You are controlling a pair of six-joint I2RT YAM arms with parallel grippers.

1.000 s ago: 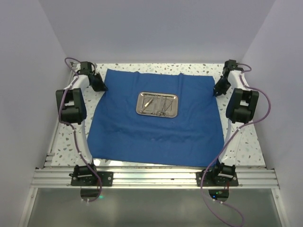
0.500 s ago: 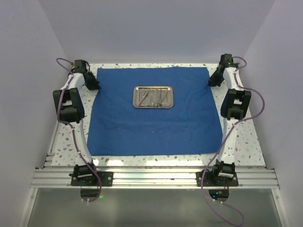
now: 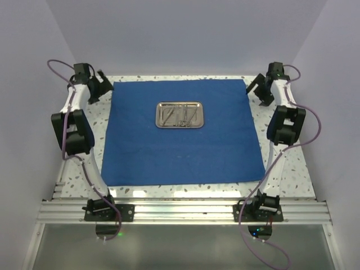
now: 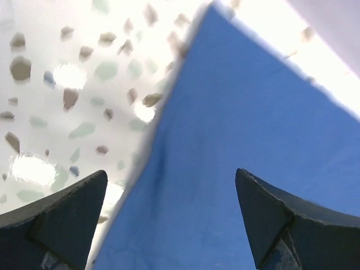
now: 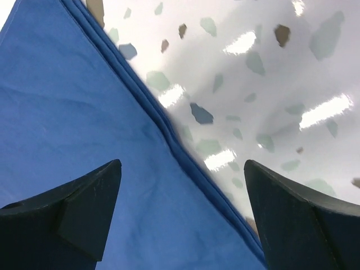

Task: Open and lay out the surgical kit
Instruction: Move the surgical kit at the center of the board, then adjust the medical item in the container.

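Observation:
The surgical kit's royal-blue cloth lies spread flat on the speckled table. A small shiny steel tray sits on its far half, with thin silver instruments lying inside. My left gripper hovers open just off the cloth's far left corner. In the left wrist view the cloth lies under the open left gripper, gripped by neither finger. My right gripper is open at the far right corner. The right wrist view shows the cloth's hemmed edge below the open right gripper.
Pale walls close in the table at the back and both sides. An aluminium rail with both arm bases runs along the near edge. Purple cables loop off each arm. Bare speckled table borders the cloth on each side.
Both grippers have opened and let go of the cloth's far corners, then drawn outward. The cloth was pulled flatter toward the back, and the tray moved with it, farther and slightly left.

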